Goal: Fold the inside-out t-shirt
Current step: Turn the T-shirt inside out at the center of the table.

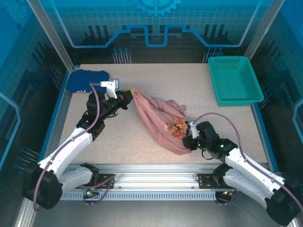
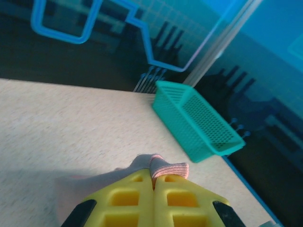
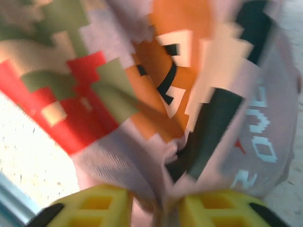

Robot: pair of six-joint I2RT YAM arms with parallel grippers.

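Jaws: left jaws clenched on edge of t-shirt (image 1: pixel 156 120), lifted just left of centre. Right jaws parted, printed cloth loose between them, near right. Shirt bunched in diagonal rope across mid bench (image 1: pixel 118 139), not flat. Step, likely: straightening before the fold. Next move calls for right regrasp on opposite edge, then spread.

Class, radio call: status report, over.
Left gripper: jaws shut on t-shirt. Right gripper: jaws parted, cloth between, hold unclear. T-shirt bunched, unfolded. Basket, blue garment apart.
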